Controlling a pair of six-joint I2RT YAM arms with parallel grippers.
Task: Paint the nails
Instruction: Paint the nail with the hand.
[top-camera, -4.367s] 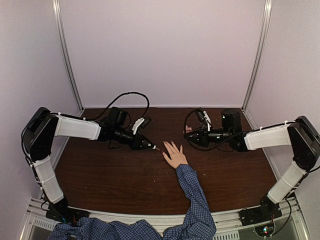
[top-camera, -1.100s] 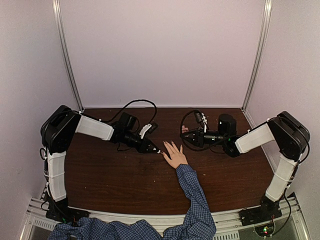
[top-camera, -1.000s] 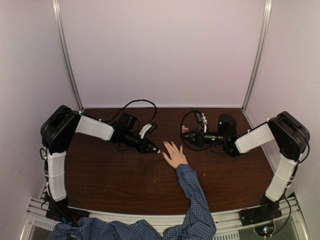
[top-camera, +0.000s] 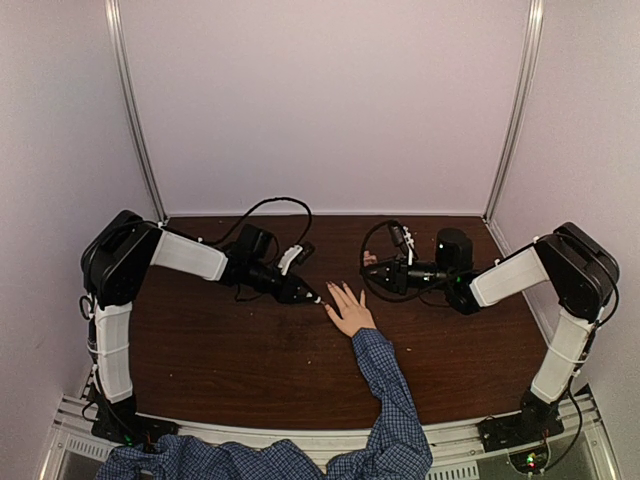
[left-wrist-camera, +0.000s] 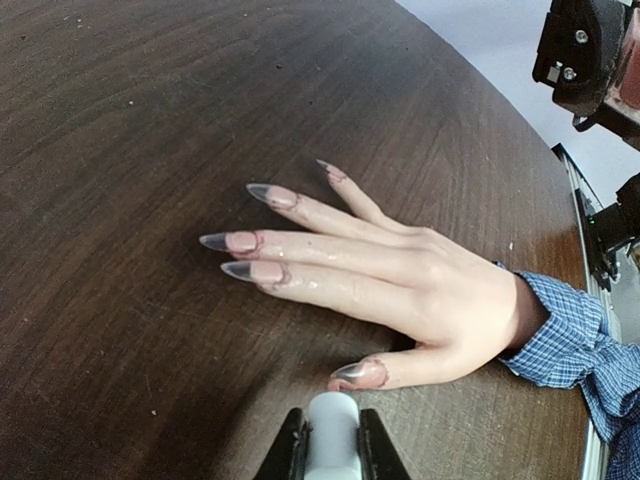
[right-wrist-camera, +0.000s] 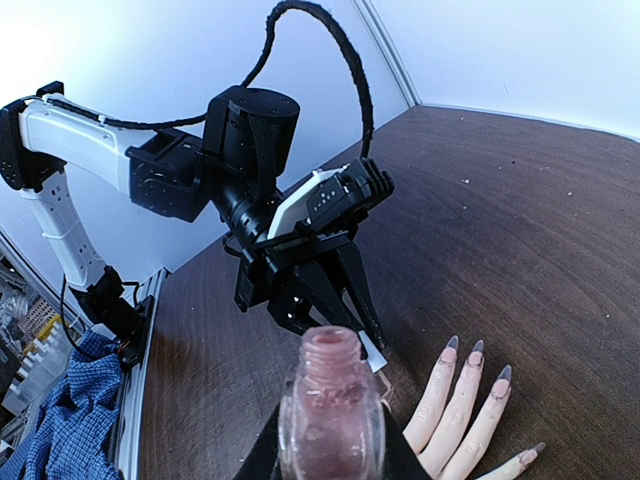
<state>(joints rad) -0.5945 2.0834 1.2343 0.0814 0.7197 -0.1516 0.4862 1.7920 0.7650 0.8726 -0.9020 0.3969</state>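
Grey-tipped nails nr L hand

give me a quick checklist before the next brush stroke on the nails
1. Light-skinned human hand flat on the dark wooden table, fingers spread: ok.
2. White brush cap clamped in left gripper: ok.
3. Brush tip lined up on thumb nail: cannot tell, bristles hidden.
4. Open pinkish glass polish bottle held in right gripper, apart from the hand: ok.
5. Polish loaded on brush: cannot tell.
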